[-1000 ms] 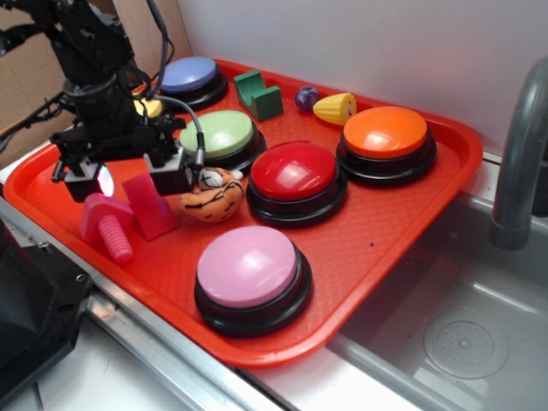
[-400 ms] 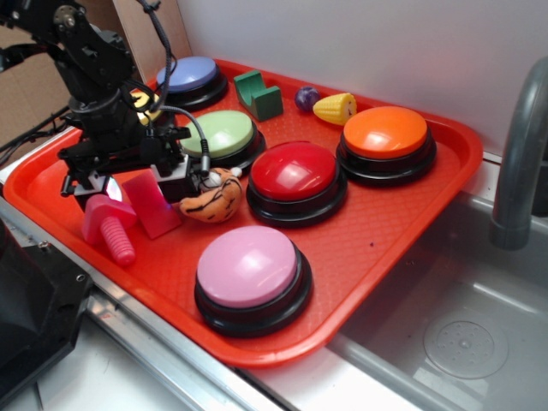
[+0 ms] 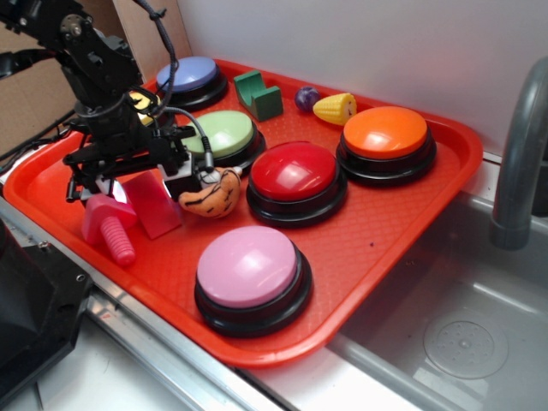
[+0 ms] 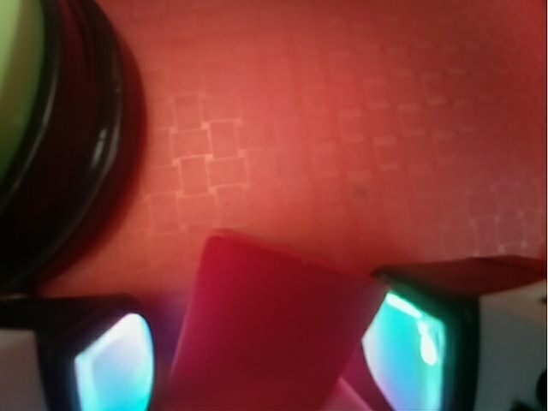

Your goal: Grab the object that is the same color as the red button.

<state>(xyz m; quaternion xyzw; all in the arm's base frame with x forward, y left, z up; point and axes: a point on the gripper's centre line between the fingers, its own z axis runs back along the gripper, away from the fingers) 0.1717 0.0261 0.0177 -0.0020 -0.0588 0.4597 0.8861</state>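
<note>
Positioned over the red tile, the end effector is seen at the side of the red tray furthest from the red button. In the wrist view the end effector is shown with its two fingers spread to either side of the red tile; whether the pads are already pressing on it cannot be told, since a narrow gap appears to be left on at least one side. The tile is tilted on the tray floor, just beside the pink bolt and beyond the striped tiger toy as counted from the red button. The green button is found just behind the end effector.

The matching object is judged to have been picked out correctly and the approach to be essentially complete, the tile being straddled. What is left, by this reading, is the closing of the fingers and the lifting of the tile clear of the tray. A slip is judged possible, given the tile's slant.
</note>
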